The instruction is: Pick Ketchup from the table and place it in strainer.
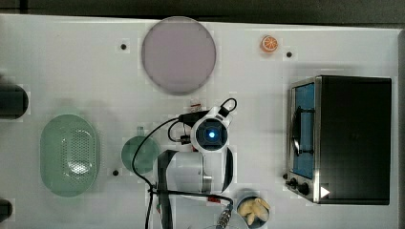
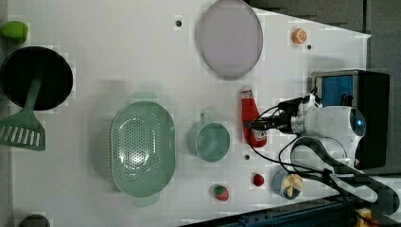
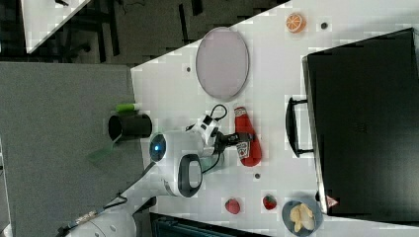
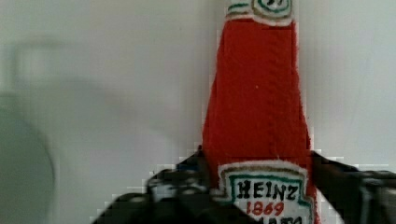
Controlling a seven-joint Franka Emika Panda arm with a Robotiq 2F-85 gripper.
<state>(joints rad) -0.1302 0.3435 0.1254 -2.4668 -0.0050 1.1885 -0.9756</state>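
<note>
The Ketchup (image 2: 250,113), a red bottle with a white-edged label, lies flat on the white table between the green cup and the oven; its cap points toward the lilac plate. It also appears in the right view (image 3: 245,136) and close up in the wrist view (image 4: 257,112). My gripper (image 4: 259,168) is down over the label end, and a black finger (image 4: 187,177) presses against each side of the bottle. The bottle still rests on the table. The strainer (image 2: 118,142), a pale green oval basket, stands empty beyond the cup, at the top view's left (image 1: 47,143).
A green cup (image 2: 210,141) sits between the bottle and the strainer. The lilac plate (image 1: 178,55) lies past the bottle's cap. A black oven (image 1: 351,138) stands at the top view's right. Two strawberries (image 2: 220,192) and a bowl of chips (image 1: 253,210) are near the arm's base.
</note>
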